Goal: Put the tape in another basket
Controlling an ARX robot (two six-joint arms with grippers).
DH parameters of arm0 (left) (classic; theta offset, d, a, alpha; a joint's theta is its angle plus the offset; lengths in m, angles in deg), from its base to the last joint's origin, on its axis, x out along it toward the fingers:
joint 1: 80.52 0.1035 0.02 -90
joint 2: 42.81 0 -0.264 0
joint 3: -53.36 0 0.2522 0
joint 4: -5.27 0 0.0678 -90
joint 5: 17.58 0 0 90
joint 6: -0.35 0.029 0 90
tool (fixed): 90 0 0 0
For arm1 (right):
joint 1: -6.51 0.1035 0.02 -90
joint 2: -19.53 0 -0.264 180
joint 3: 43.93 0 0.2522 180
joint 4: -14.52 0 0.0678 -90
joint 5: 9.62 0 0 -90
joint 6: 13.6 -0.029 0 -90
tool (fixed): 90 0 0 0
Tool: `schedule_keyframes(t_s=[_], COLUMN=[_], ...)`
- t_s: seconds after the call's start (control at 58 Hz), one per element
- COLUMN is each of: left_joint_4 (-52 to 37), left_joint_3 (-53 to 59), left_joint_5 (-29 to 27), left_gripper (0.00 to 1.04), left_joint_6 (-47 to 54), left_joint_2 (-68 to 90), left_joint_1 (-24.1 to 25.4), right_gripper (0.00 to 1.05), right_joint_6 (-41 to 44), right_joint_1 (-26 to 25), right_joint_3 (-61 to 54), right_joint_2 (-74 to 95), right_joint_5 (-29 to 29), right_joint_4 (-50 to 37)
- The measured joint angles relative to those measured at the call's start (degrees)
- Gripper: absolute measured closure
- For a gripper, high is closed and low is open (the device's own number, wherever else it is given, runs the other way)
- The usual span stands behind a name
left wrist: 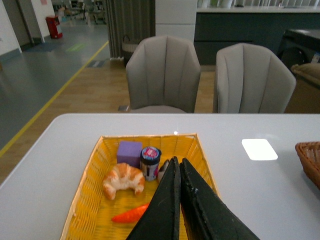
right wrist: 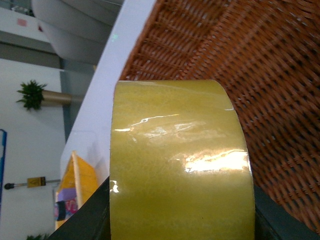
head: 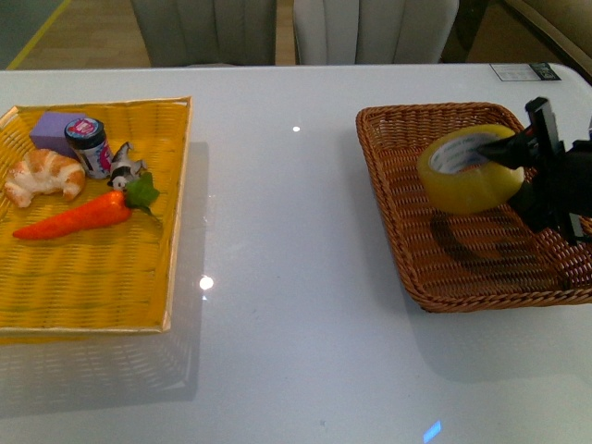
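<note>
The yellowish tape roll [head: 470,170] with its white core hangs above the floor of the brown wicker basket [head: 416,236] at the right, casting a shadow below it. My right gripper [head: 504,157] is shut on the tape, one finger through the core. In the right wrist view the tape [right wrist: 180,165] fills the picture between the black fingers [right wrist: 90,215], with the basket's weave [right wrist: 260,60] behind it. My left gripper [left wrist: 178,165] is shut and empty, held up in front of the yellow tray [left wrist: 90,200]; it is out of the front view.
The flat yellow tray [head: 83,287] at the left holds a croissant [head: 44,176], a carrot [head: 79,217], a purple block [head: 55,129], a small jar [head: 89,146] and a small grey thing [head: 125,166]. White table [head: 287,277] lies between tray and basket. Two chairs [left wrist: 165,75] stand behind.
</note>
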Motion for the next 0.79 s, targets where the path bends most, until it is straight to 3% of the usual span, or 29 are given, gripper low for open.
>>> schedule_keyframes(t_s=[0.138,0.466,0.793], left_joint_4=[4.7,15.3,23.9], left_joint_3=[1.0,1.0,1.0], left_joint_5=[2.9,3.2,3.3], left_gripper=[1.03,1.03,1.03], left_joint_6=[0.1,0.1,0.1], left_joint_2=[-5.0,-16.8,-25.8], left_joint_1=[4.0,4.1,4.1], right_gripper=[0.58,0.07,0.09], right_joint_6=[-0.1,1.9,16.4], right_joint_1=[0.8,-0.9,-5.8], right_joint_3=[0.5,-2.8,-16.2], right_joint_2=[2.0,-0.2,-24.4], right_joint_5=[1.2,3.3,4.1], right_joint_4=[0.9,6.1,10.4])
